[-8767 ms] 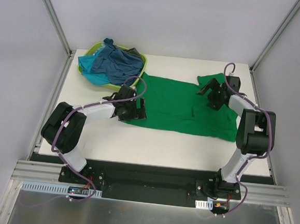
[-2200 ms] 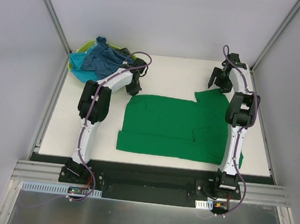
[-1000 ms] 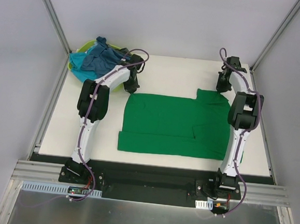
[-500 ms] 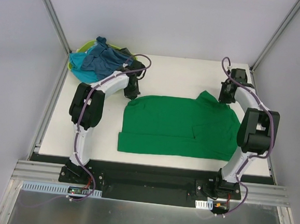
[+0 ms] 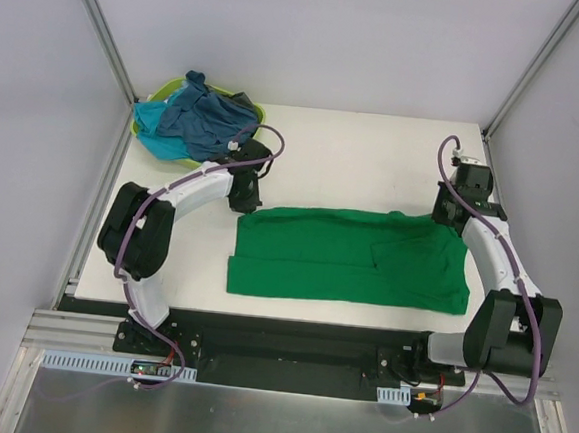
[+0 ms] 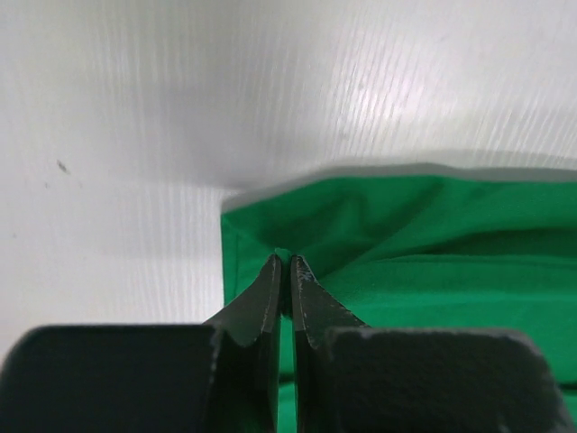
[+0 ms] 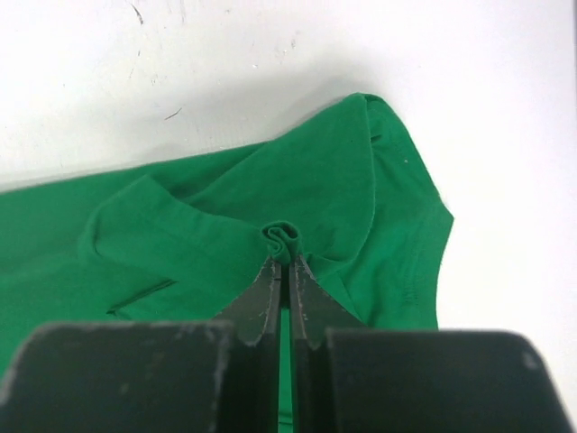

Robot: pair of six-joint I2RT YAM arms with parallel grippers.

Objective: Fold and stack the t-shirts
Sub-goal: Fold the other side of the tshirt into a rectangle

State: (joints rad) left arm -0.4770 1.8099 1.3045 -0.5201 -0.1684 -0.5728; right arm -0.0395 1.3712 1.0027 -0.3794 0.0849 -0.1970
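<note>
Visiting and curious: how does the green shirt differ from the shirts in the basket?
The green t-shirt lies spread on the table; the blue t-shirts sit crumpled in the basket. The left gripper and right gripper pinch only the green one. All are soft cloth.

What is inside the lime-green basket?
The basket holds crumpled clothes: a dusty blue t-shirt on top, a turquoise t-shirt spilling over the left rim, dark grey cloth at the right. They hide its bottom and anything beneath.
</note>
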